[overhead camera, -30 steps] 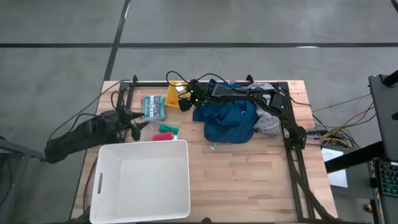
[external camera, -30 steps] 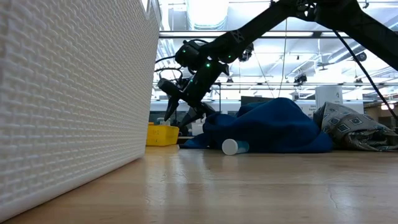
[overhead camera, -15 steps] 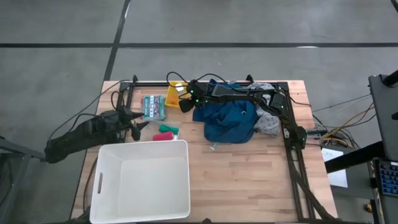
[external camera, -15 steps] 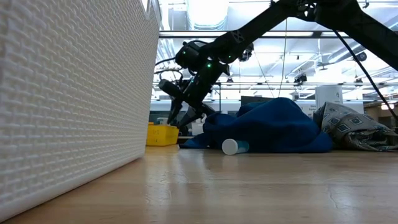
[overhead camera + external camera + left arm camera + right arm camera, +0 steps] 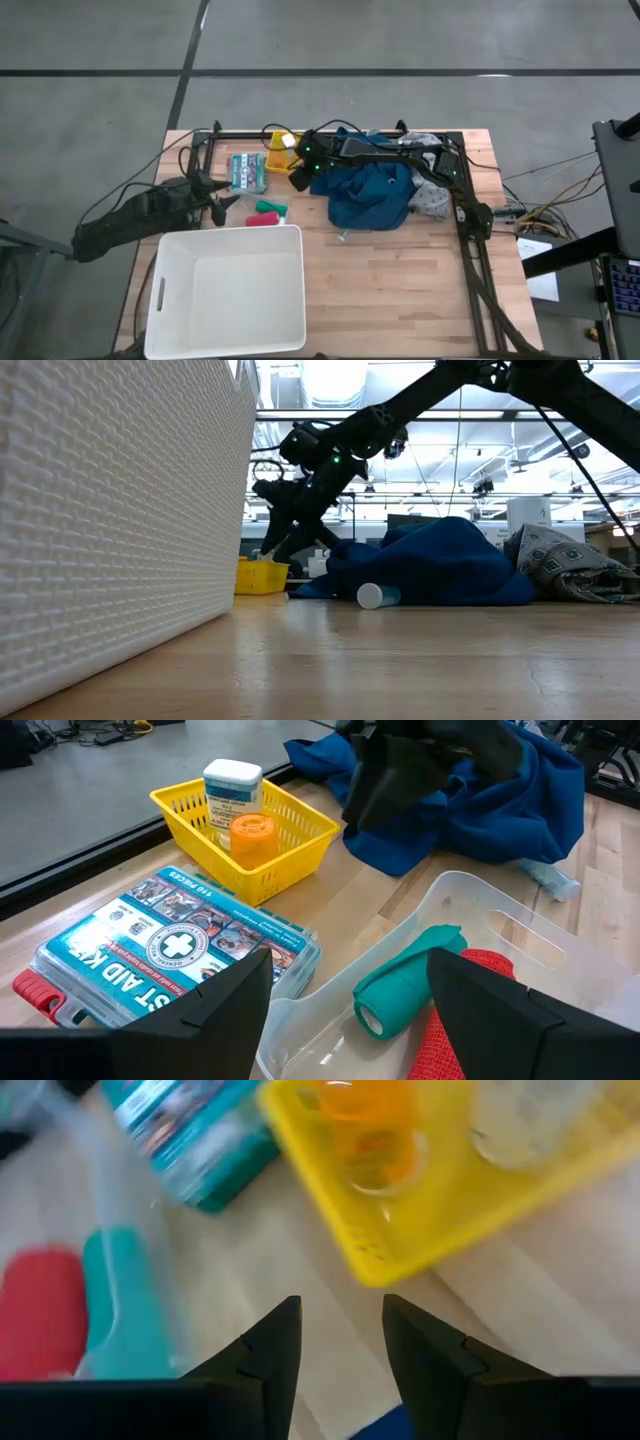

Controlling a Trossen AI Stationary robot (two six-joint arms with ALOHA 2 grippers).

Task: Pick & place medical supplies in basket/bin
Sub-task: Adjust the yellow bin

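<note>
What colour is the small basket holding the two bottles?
Yellow; the small basket shows best in the left wrist view.

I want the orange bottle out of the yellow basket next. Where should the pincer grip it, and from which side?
Probably by the cap end, from above: the orange bottle stands upright in the yellow basket, whose walls block its sides, with a white bottle close beside it. The open right pincer is nearest.

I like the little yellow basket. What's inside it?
The yellow plastic mesh basket holds an orange-capped bottle and a white-capped jar with a pale label. Its floor beneath them is hidden.
</note>
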